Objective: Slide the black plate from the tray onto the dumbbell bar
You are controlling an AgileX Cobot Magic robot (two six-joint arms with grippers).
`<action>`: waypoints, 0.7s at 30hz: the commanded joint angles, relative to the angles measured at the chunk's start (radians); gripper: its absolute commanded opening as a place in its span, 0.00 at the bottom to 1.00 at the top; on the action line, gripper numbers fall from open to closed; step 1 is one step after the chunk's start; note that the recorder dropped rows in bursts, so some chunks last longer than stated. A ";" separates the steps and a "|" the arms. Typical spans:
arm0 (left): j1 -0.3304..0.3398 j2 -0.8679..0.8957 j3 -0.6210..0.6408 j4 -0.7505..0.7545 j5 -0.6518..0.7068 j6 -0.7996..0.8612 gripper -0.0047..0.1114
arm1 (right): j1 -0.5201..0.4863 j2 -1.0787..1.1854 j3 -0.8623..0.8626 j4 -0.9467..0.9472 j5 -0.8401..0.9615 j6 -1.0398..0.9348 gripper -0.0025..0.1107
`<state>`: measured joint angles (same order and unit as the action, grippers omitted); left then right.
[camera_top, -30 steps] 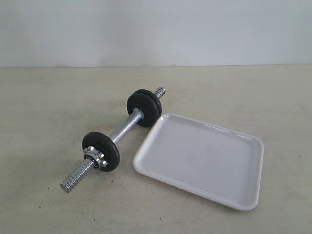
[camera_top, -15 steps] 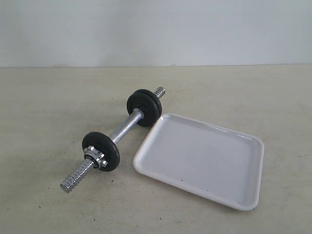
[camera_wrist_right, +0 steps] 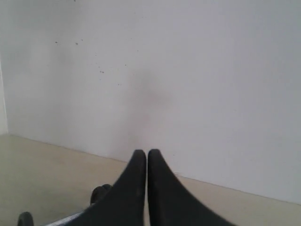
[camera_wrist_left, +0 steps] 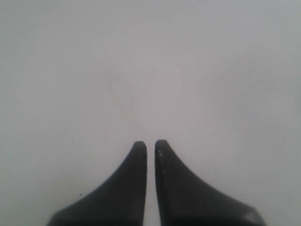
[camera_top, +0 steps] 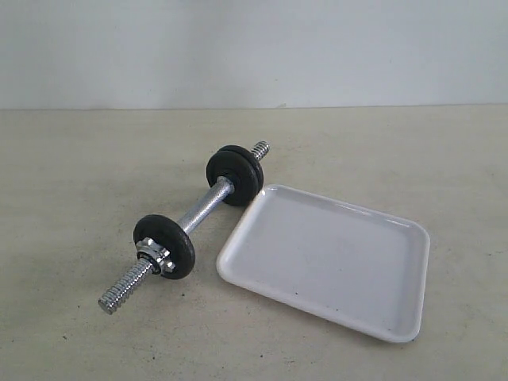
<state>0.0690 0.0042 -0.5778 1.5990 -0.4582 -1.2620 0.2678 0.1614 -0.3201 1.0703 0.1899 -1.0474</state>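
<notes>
Wrist views alone show left hand (camera_wrist_left: 150,143) and right hand (camera_wrist_right: 147,153) closed, empty; exterior shows tray (camera_top: 325,258), dumbbell bar (camera_top: 202,208).

Bar (camera_top: 205,206): slim chrome rod, smooth middle, coarse-threaded ends, lying diagonally on the table (camera_top: 79,175), one threaded end near-left, the other far-right.

Near plate (camera_top: 164,246): black disc, thick rim, threaded on the bar on edge, chrome nut (camera_top: 155,255) tight against its outer face.

Far plates (camera_top: 235,175): two black discs pressed together on the bar's far end, on edge, short thread stub showing beyond them. Just beside the tray's far-left corner; contact unclear.

Tray (camera_top: 333,258): glossy white, shallow, rounded corners, low rim, flat on the table right of the bar. A few dark specks on its floor.
</notes>
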 commanded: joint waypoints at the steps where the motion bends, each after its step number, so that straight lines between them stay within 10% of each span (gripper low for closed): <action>1: 0.003 -0.004 -0.002 -0.006 0.008 -0.010 0.08 | -0.060 -0.161 0.136 -0.003 -0.074 0.006 0.02; 21: 0.003 -0.004 0.228 -0.006 0.008 -0.008 0.08 | -0.143 -0.161 0.238 -0.129 -0.108 -0.010 0.02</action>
<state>0.0690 0.0077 -0.3753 1.5951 -0.4563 -1.2620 0.1303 0.0131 -0.0857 1.0443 0.0874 -1.1115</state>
